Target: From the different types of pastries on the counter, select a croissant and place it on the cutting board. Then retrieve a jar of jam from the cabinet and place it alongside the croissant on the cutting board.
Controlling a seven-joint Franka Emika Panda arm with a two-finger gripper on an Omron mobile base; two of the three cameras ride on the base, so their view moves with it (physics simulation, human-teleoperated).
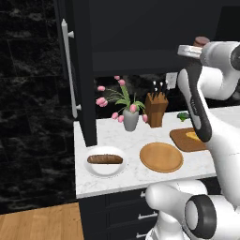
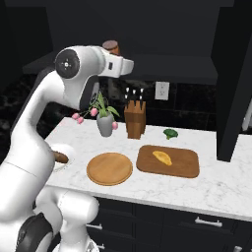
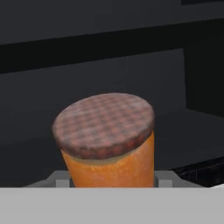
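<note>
One jar: the jar of jam (image 3: 107, 142) sits right up close in the hand view, orange body, checkered brownish lid, dark cabinet (image 1: 140, 42) shelf behind it
Jar from the base views: just the lid pokes up past the arm's wrist, up at shelf height
Gripper: gripper (image 3: 111, 179) is at the jar's base, a grey finger bit on each side of it, looks clamped on the jar
Croissant: croissant (image 2: 162, 157) is lying on the cutting board (image 2: 187, 167), toward its left half in the right base view
Loaf: dark brown loaf (image 1: 105, 159) on a white plate (image 1: 96, 168) at the left end of the counter (image 1: 122, 136)
Other stuff: round wooden plate (image 1: 161, 157) between loaf and board; knife block (image 1: 155, 108) and vase of pink tulips (image 1: 130, 118) at the back; small green thing (image 2: 171, 133) behind the board, can't tell what
Cabinet door: door (image 1: 77, 70) stands open, long silver handle (image 1: 68, 70)
</note>
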